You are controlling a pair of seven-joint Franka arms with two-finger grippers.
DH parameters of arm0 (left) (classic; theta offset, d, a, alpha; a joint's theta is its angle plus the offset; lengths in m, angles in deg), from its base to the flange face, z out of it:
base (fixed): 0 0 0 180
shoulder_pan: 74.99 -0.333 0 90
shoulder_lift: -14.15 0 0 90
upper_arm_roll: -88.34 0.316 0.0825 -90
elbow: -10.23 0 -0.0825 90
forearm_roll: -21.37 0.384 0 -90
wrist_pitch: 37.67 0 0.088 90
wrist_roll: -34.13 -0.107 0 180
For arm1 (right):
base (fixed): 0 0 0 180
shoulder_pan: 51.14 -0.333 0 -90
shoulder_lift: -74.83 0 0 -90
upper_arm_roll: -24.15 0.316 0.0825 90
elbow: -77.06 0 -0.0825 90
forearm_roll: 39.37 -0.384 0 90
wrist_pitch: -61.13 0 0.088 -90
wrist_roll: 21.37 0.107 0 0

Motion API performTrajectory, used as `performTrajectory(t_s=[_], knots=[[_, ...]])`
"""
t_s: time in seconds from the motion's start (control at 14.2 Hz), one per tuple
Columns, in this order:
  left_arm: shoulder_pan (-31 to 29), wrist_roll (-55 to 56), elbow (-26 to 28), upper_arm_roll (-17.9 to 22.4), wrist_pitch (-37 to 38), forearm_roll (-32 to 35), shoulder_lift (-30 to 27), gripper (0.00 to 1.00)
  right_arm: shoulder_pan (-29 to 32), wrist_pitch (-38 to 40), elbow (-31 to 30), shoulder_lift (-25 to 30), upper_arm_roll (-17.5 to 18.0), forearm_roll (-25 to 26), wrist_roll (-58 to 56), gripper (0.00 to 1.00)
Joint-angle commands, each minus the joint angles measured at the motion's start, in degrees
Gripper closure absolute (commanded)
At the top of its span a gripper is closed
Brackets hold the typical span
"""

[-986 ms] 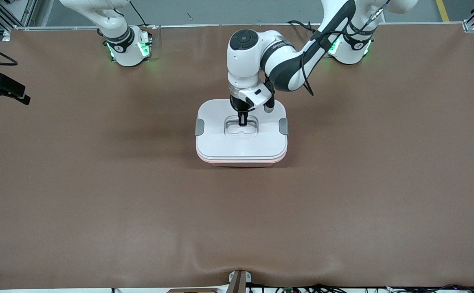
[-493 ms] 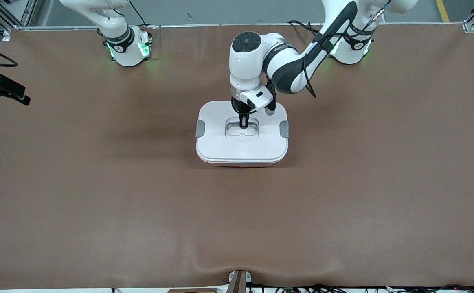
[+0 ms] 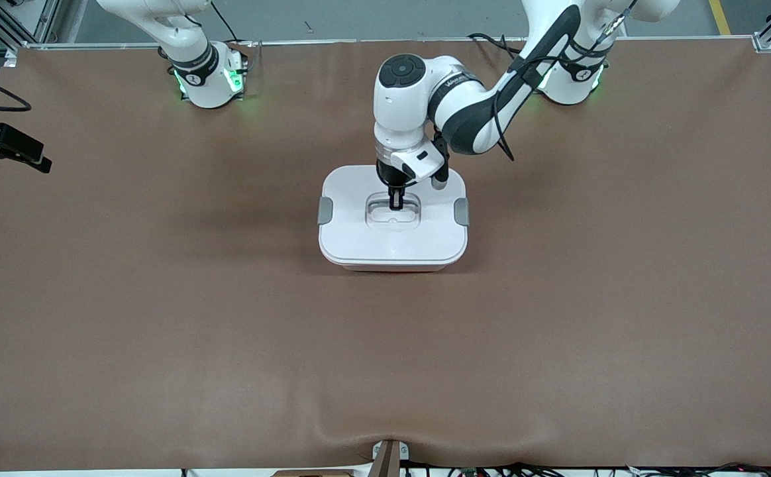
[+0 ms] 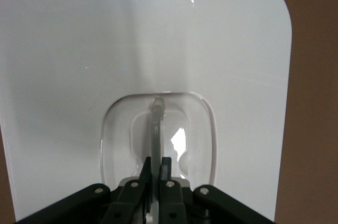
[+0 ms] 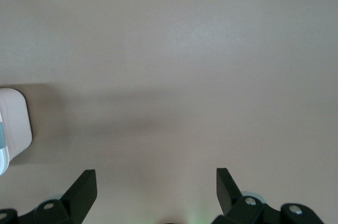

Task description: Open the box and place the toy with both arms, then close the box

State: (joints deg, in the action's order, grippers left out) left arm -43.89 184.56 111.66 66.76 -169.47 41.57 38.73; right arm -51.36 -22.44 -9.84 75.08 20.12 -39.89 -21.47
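The box stands mid-table with its white lid on and a grey clip at each end. Only a thin pink strip of the tub shows under the lid's near edge. My left gripper reaches straight down into the lid's recess, shut on the clear handle. In the left wrist view the left gripper pinches that thin upright bar. My right gripper is open above bare table, with a corner of the box at the view's edge. The toy is out of view.
A black clamp-like device juts in over the table edge at the right arm's end. The brown mat covers the whole table and bulges slightly at its near edge. Both arm bases stand along the edge farthest from the camera.
The lid has sunk onto the tub, so less pink shows beneath it. The left arm's wrist dropped slightly with it. The left gripper kept its hold on the handle.
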Motion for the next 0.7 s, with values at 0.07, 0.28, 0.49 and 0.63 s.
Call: performTrajectory(t_s=[0.07, 0.28, 0.49, 0.63], knots=[[-0.33, -0.05, 0.43, -0.22, -1.27, 1.07, 0.20, 1.00, 0.48, 0.42, -0.02, 0.10, 0.77, -0.36, 1.51, 0.00], [-0.33, -0.05, 0.52, -0.22, -1.27, 1.07, 0.64, 1.00, 0.66, 1.20, 0.07, 0.19, 0.77, -0.36, 1.42, 0.00], [-0.42, -0.05, 0.43, -0.22, -1.18, 1.07, 0.99, 1.00, 0.66, 1.30, 0.07, 0.19, 0.77, -0.36, 1.42, 0.00], [-0.42, 0.12, 0.35, -0.22, -1.18, 1.07, 0.55, 1.00, 0.57, 1.38, 0.07, 0.10, 0.77, -0.36, 1.42, 0.00]])
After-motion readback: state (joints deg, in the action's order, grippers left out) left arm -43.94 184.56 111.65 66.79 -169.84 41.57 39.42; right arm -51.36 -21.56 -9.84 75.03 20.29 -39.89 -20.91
